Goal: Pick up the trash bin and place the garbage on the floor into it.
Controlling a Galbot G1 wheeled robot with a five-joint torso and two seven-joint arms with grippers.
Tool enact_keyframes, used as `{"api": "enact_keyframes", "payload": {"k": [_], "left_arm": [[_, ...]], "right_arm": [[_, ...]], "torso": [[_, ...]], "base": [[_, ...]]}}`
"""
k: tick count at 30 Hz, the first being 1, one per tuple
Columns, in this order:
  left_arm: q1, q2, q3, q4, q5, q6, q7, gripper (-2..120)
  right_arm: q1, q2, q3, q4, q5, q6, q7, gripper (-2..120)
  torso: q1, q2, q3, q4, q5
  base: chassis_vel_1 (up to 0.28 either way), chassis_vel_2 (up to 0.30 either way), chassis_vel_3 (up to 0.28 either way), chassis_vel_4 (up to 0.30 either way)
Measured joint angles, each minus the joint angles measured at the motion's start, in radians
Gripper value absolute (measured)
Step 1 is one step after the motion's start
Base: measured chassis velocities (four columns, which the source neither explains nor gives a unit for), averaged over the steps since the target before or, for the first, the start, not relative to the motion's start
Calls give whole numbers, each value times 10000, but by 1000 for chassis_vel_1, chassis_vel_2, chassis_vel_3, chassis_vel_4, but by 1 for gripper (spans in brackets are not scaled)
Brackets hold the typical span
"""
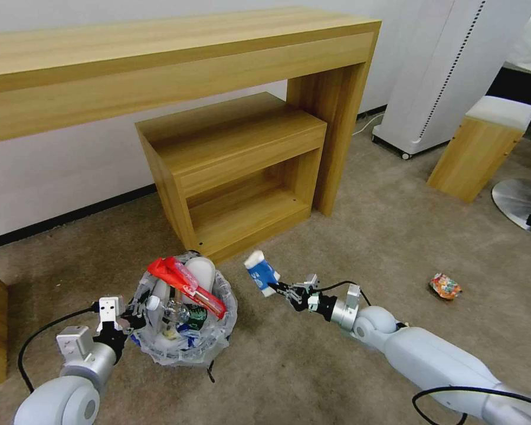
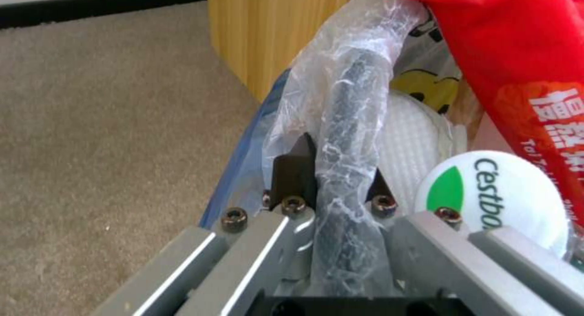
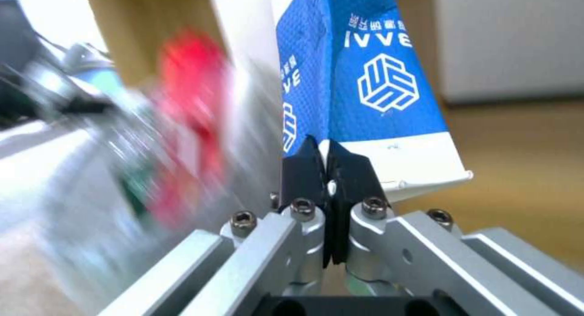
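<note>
The trash bin (image 1: pixel 183 339), black with a clear crinkly bag, is held off the carpet at lower left, full of garbage: a red wrapper (image 1: pixel 186 286), white slippers and a bottle. My left gripper (image 1: pixel 137 320) is shut on the bin's bagged rim (image 2: pixel 346 124), with the bottle's white cap (image 2: pixel 499 197) beside it. My right gripper (image 1: pixel 282 290) is shut on the bottom edge of a blue-white carton (image 1: pixel 261 274), lifted just right of the bin; the carton (image 3: pixel 371 92) is in the upper middle of its wrist view. A crushed orange wrapper (image 1: pixel 445 286) lies on the carpet at right.
A low wooden shelf unit (image 1: pixel 236 171) stands right behind the bin under a long wooden desk (image 1: pixel 159 65). A white appliance (image 1: pixel 448 71), a wooden stool (image 1: pixel 481 147) and a round metal base (image 1: pixel 522 203) are at the right. Open carpet lies in front.
</note>
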Motion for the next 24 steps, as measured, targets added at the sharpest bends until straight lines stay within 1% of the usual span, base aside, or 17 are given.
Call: {"api": "enact_keyframes", "payload": {"k": [1, 2, 4, 5, 6, 8, 9, 11, 12, 14, 15, 18, 24], "left_arm": [[0, 1, 4, 0, 9, 8, 0, 3], [0, 1, 4, 0, 9, 8, 0, 3], [14, -9, 49, -80, 22, 93, -6, 3], [23, -9, 57, -123, 23, 116, -7, 3], [23, -9, 57, -123, 23, 116, -7, 3], [66, -12, 88, -359, 21, 210, -19, 3], [66, -12, 88, -359, 21, 210, -19, 3], [104, -28, 114, -596, 12, 282, -32, 3], [104, -28, 114, -596, 12, 282, -32, 3], [145, -45, 116, -811, -2, 309, -34, 3], [145, -45, 116, -811, -2, 309, -34, 3], [234, -36, 79, -1063, -23, 316, -39, 3], [293, -25, 28, -1262, -75, 317, -44, 3]], "right_arm": [[65, -121, 7, 362, 21, 14, -22, 0], [65, -121, 7, 362, 21, 14, -22, 0], [460, -433, -257, 1646, 212, -30, -33, 0], [629, -494, -445, 2004, 295, -99, -22, 0], [629, -494, -445, 2004, 295, -99, -22, 0], [1327, -521, -1298, 2772, 493, -253, 101, 0], [1327, -521, -1298, 2772, 493, -253, 101, 0], [2186, -382, -2226, 3118, 695, -411, 229, 0], [2186, -382, -2226, 3118, 695, -411, 229, 0], [3115, -178, -3145, 3101, 890, -487, 495, 0], [3115, -178, -3145, 3101, 890, -487, 495, 0], [3744, 61, -4008, 2671, 946, -512, 779, 0], [3726, 252, -4537, 2277, 878, -536, 1051, 0]], "torso": [[0, -1, 0, 0, 1], [0, -1, 0, 0, 1], [0, 0, 0, 0, -3], [0, 0, 0, -1, -2], [0, 0, 0, -1, -2], [0, 0, 0, 1, -1], [0, 0, 0, 1, -1], [0, 0, 0, 1, -1], [0, 0, 0, 1, -1], [0, 0, 0, 4, -2], [0, 0, 0, 4, -2], [0, 0, 1, 3, -2], [0, 0, 1, 0, -2]], "base": [[0, 0, 0, 0], [0, 0, 0, 0], [0, 0, 0, 0], [0, 0, 0, 0], [0, 0, 0, 0], [0, 0, 0, 0], [0, 0, 0, 0], [0, 0, 0, 0], [0, 0, 0, 0], [0, 0, 0, 0], [0, 0, 0, 0], [0, 0, 0, 0], [0, 0, 0, 0]]}}
